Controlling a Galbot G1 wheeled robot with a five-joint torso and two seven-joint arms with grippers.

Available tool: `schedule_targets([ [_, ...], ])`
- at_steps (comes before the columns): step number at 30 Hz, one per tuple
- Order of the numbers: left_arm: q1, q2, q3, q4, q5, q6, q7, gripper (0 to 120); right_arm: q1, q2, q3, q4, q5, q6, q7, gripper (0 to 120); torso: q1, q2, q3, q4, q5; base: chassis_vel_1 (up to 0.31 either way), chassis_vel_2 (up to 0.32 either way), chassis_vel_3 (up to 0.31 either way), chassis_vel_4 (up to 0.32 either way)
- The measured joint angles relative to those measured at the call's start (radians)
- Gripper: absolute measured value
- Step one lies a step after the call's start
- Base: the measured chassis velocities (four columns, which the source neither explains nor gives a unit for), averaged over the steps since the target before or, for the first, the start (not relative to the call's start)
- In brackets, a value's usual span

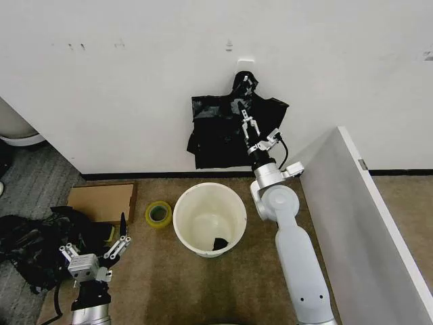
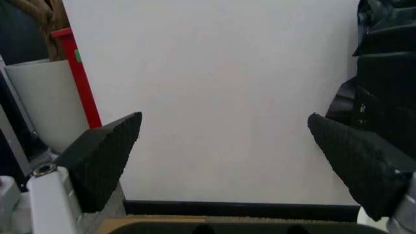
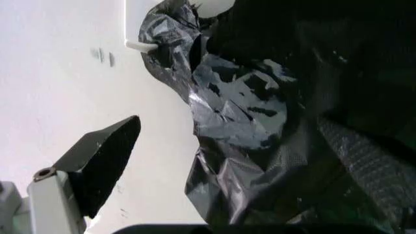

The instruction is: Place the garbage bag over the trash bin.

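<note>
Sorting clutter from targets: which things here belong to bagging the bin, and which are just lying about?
Job:
round cream-white plastic bin
glossy black bags hanging on the wall
right gripper, open at them

Lying about:
yellow tape roll
flat brown cardboard box
lumpy black heap

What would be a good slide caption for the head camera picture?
Right pincer open, raised at black bags hanging on the wall, above the white trash bin; left pincer open, low.

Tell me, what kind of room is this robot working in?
Probably an office corner or test area: brown carpet, a plain white wall with black bags hung on a hook, a grey partition panel, and a white trash bin.
</note>
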Motion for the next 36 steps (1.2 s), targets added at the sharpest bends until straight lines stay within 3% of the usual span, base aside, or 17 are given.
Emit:
schedule_targets([
  [12, 0.011, -0.002, -0.001, -0.016, 0.003, 0.000, 0.001, 100, 0.031, 0.014, -0.003, -0.008, 0.008, 0.000, -0.005, 99, 0.000, 0.000, 0.000, 0.0000, 0.0000, 0.000, 0.000, 0.000, 0.000],
  [36, 0.012, -0.006, 0.005, -0.025, 0.006, 0.000, -0.003, 100, 0.029, 0.014, -0.008, -0.009, -0.001, 0.000, 0.006, 10, 0.000, 0.000, 0.000, 0.0000, 0.0001, 0.000, 0.000, 0.000, 0.000],
])
